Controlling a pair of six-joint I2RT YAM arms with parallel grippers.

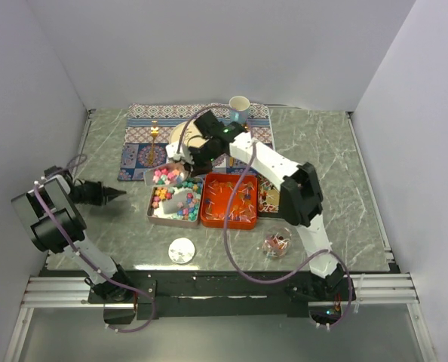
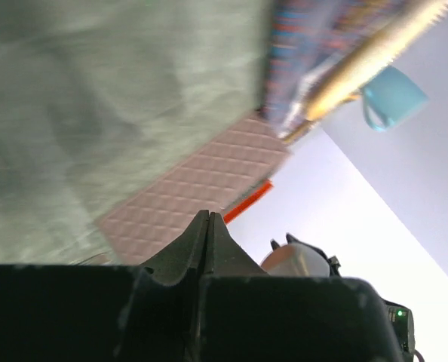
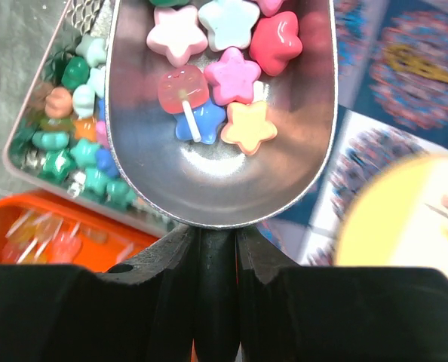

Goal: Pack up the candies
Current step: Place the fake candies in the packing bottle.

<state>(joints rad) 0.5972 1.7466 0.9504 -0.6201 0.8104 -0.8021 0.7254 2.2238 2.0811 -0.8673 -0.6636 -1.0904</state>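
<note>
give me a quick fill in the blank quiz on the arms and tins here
1. The right end effector is shut on the handle of a metal ____.
2. The yellow candy it carries is shaped like a ____.
3. The tin holding the wrapped candies is ____ in colour.
4. The left end effector holds nothing and is ____.

Missing words: scoop; star; orange; shut.

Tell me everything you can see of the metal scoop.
The scoop is shiny bare metal with a rounded, open bowl. It carries star-shaped candies in pink, pale blue, red, blue and orange. Its narrow end is clamped in the right gripper. It hangs over the tin and the patterned mat.
</note>
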